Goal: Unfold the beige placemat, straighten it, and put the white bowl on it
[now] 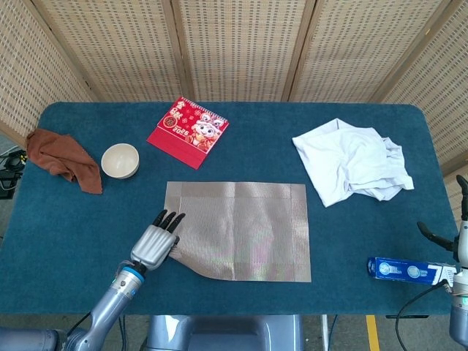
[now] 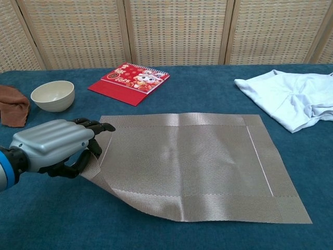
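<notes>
The left robot hand (image 2: 54, 146) grasps the near-left corner of the beige placemat (image 1: 241, 228), its dark fingers (image 2: 96, 126) curled over the edge so that this corner is lifted off the blue counter (image 1: 351, 241) and a shallow fold runs along the near edge beside it. The rest of the placemat lies open and flat, its long axis running left to right across the counter and its sides roughly square with the counter edge. It reaches away from the left robot hand to the right and toward the far side.

The right robot hand (image 1: 455, 245) shows only at the right margin of the head view, low beside the counter and well apart from the placemat; it is open and empty.

The white bowl (image 2: 52, 95) stands upright near the far left of the counter, beyond the left robot hand and to the left of the placemat's far-left corner. It looks empty. The left hand is by far the nearer one to it, so the placing step seems to fall to that arm once the held corner is laid down and smoothed.

A brown cloth (image 1: 62, 157) lies just left of the bowl, a red calendar (image 1: 188, 131) lies beyond the placemat, a crumpled white garment (image 1: 351, 161) sits to the far right, and a small blue box (image 1: 406, 270) lies near the right robot hand.
</notes>
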